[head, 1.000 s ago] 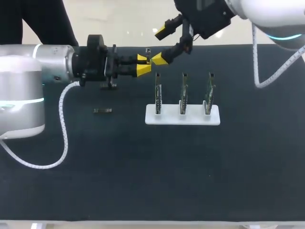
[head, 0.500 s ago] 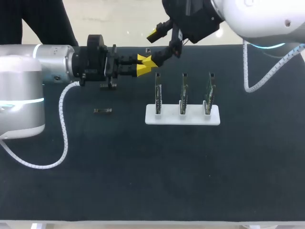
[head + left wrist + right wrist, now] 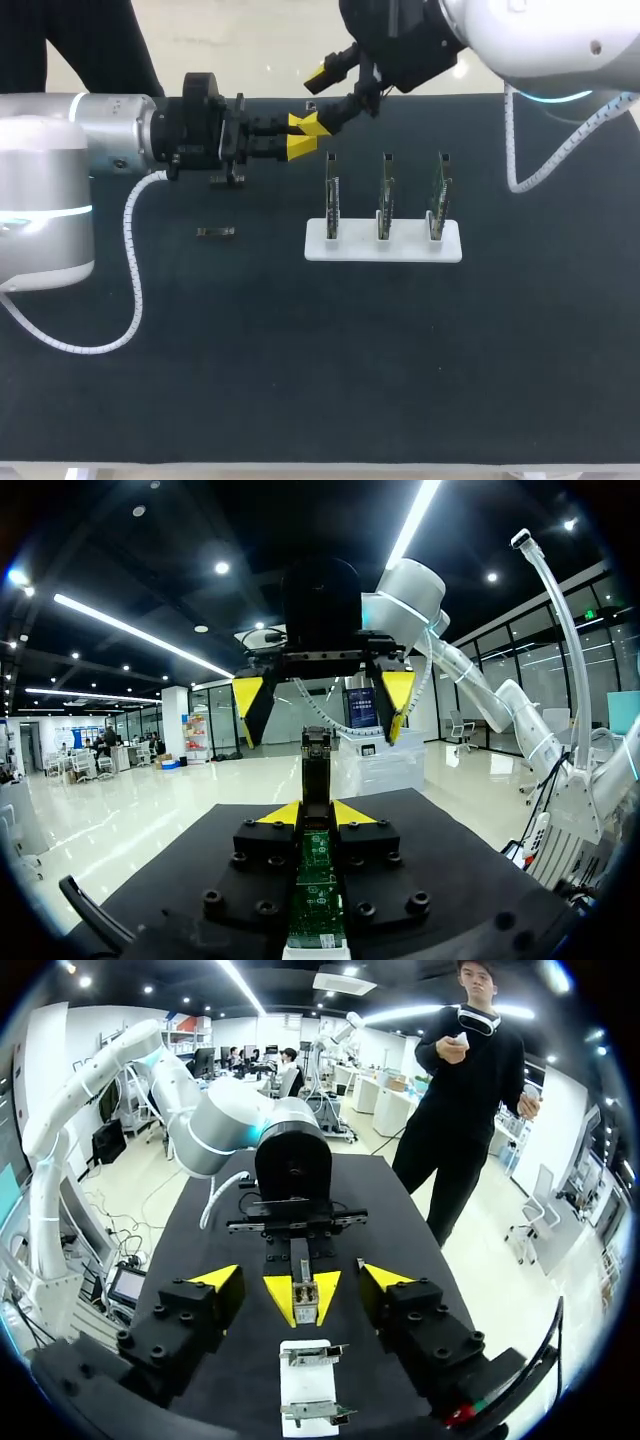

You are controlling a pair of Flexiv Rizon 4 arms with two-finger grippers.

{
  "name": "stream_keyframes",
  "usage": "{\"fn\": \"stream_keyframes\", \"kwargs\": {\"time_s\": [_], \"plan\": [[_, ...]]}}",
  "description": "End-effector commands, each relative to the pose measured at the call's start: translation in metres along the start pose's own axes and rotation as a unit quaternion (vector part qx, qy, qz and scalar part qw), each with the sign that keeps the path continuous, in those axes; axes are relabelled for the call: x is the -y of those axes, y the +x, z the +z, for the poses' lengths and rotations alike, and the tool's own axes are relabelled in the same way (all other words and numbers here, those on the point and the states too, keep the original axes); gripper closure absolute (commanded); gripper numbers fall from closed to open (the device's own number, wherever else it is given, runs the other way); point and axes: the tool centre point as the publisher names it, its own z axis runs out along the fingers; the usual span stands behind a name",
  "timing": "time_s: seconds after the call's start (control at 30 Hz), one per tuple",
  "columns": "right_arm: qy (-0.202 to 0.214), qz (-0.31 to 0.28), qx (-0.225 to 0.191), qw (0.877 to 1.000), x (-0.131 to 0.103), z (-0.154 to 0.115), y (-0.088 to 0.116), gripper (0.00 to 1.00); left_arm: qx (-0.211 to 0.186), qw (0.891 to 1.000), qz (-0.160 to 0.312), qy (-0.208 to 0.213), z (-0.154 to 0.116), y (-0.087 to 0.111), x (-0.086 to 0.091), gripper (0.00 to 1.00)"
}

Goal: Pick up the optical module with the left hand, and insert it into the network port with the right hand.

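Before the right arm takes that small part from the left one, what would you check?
1. Left gripper shut on the small part: ok.
2. Right gripper open: ok.
3. Small part centred between the right gripper's fingers, clear of both: ok.
4. White rack flat on the table, its three boards upright: ok.
5. Socket on a board free for the part: cannot tell.

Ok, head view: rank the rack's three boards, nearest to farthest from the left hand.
1. Left board, closest to the left hand, at the white rack's left end.
2. Middle board, rack's centre.
3. Right board, rack's far right end.
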Motion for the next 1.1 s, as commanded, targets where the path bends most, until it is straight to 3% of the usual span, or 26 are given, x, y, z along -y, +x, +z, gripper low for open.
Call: {"fn": "stream_keyframes", "kwargs": {"time_s": [0.03,1.1], "plan": [[0.005,0.0,0.005,1.0,-0.0031,0.0051,0.0025,0.52,0.0,1.0,0.001,-0.002,0.0007,0.0004,0.0004,1.0],[0.021,-0.028,0.007,0.999,-0.0056,0.0054,-0.0012,0.66,0.0,1.0,0.001,-0.002,0.0007,0.0004,0.0004,1.0]]}}
